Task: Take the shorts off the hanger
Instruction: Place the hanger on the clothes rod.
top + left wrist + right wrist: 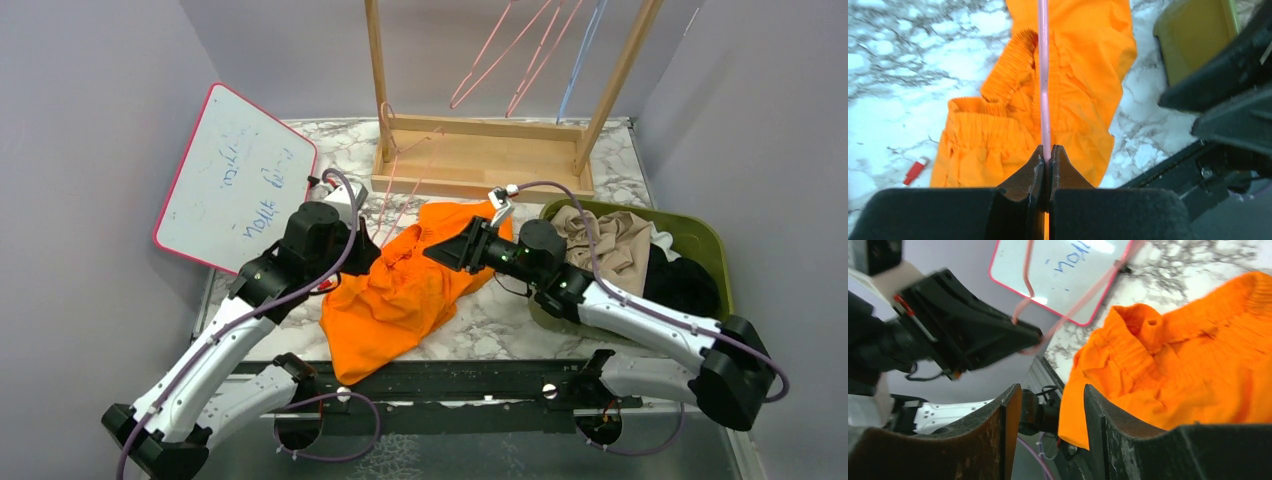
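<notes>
Pinching pink hanger (pixel 1044 75) in clenched L end effector (pixel 1048 150) | orange shorts (pixel 405 290) heaped mid-worktop (pixel 500 322) btwn arms, long axis near-left to far-right | R end effector (pixel 1052 390) jaws apart, empty, over shorts' far-right part; R arm nearer.

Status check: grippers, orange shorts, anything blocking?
Left gripper jaws shut on pink hanger. Right gripper jaws open, over orange shorts. Shorts heaped on table, hanger wire held clear above. No obstruction seen.
</notes>
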